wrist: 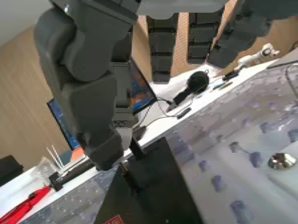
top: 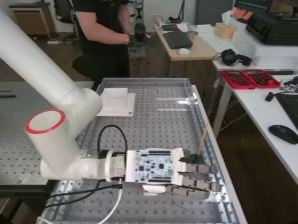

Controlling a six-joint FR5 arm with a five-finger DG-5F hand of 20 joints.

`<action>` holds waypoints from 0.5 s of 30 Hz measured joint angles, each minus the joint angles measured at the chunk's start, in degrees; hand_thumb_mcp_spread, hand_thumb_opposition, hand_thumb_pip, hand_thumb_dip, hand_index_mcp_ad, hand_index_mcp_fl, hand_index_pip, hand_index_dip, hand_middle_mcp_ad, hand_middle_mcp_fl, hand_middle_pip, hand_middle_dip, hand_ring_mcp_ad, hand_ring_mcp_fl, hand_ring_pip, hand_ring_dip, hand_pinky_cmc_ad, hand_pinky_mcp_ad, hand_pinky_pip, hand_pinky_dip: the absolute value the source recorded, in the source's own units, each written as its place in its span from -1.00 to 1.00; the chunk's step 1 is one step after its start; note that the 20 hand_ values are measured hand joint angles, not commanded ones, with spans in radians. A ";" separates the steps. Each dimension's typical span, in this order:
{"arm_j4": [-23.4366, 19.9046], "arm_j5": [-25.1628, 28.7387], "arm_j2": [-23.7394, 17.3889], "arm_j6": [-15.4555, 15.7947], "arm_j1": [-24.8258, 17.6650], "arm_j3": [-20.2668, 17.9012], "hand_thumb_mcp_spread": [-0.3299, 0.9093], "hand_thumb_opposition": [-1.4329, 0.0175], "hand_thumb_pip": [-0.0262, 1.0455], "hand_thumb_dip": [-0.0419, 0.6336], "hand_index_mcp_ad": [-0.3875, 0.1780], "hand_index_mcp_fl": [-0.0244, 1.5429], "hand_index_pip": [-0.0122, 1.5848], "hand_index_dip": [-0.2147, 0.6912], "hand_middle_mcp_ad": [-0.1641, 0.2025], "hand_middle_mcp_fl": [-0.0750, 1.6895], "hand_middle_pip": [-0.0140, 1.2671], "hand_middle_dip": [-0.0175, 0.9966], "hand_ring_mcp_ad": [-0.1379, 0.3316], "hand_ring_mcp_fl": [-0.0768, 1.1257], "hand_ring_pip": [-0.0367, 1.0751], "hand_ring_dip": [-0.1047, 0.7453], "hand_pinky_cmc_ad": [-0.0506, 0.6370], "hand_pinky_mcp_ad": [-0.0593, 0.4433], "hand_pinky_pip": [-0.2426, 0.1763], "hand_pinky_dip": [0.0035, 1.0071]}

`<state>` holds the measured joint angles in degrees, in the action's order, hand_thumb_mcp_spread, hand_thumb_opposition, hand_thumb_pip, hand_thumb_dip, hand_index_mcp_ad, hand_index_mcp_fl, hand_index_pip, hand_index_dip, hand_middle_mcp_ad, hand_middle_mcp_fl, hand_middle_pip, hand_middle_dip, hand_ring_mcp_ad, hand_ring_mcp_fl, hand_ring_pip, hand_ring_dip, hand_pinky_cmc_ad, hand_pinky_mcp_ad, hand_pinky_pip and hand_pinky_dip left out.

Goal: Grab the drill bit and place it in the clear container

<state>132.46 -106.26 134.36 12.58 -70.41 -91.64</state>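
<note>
Hand level over the near part of the perforated table, toward its right edge; whether it is open or gripping cannot be told. Slim dark piece beside the hand, against a black panel, taken for the drill bit; identity unsure. Clear container guessed from glints on the table's far right, beside the white block. Step judged: securing the bit. Shank to be held firmly, its axis kept steady, grip confirmed before any lift. Panel not to be dragged along; slim shape likely to roll or swivel if caught off-centre.
</note>
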 joint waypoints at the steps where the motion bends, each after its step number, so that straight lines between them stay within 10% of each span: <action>1: -0.34 0.15 0.00 -0.25 -0.02 -0.11 0.50 -0.34 -0.04 -0.27 -0.38 -0.03 0.47 -0.17 0.30 -0.67 -0.77 -0.66 0.34 -0.77 -0.79 -0.70 0.19 -0.23 -0.21 -0.65; 15: -0.43 -0.05 -0.35 -0.77 -0.09 0.18 0.60 -0.35 -0.21 -0.28 -0.26 0.32 0.05 -0.14 0.30 -0.59 -0.77 -0.66 0.35 -0.74 -0.77 -0.68 0.25 -0.22 -0.21 -0.65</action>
<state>132.04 -106.31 134.01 11.80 -70.50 -91.46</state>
